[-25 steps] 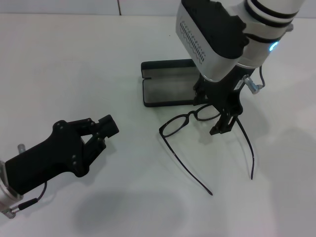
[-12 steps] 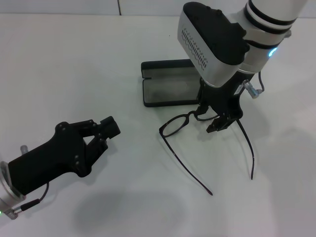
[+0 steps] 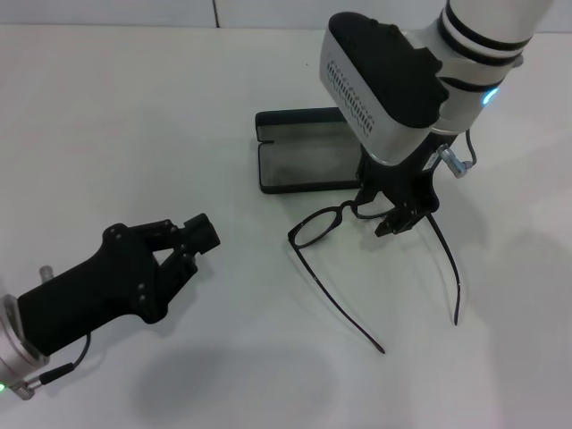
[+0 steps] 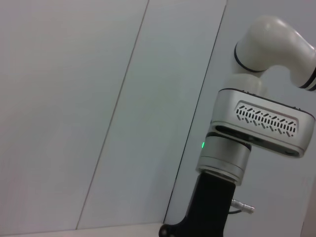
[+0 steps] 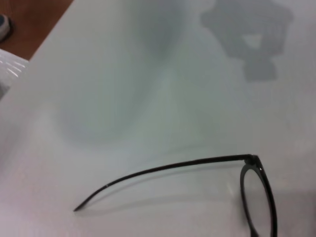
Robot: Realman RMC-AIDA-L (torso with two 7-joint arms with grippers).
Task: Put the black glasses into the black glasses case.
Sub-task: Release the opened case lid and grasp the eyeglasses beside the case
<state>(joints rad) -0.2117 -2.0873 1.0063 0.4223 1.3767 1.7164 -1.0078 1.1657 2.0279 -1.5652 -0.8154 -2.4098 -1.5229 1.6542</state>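
The black glasses [image 3: 318, 227] lie on the white table, temple arms unfolded and pointing toward me. One lens and a curved temple arm of the glasses [image 5: 163, 168] show in the right wrist view. My right gripper [image 3: 390, 214] is low over the right lens and hides part of it. Just behind the glasses, the black glasses case [image 3: 299, 163] lies open with its grey lining up. My left gripper [image 3: 189, 245] hovers nearly closed over the table at the front left, well away from both.
The white table [image 3: 134, 107] ends at a wall seam at the back. In the right wrist view the table edge and brown floor [image 5: 34, 15] show at one corner. The left wrist view shows only a wall and the right arm [image 4: 256, 123].
The right gripper has partly closed over the right lens. The glasses and case have not moved. The left gripper has shifted a little.
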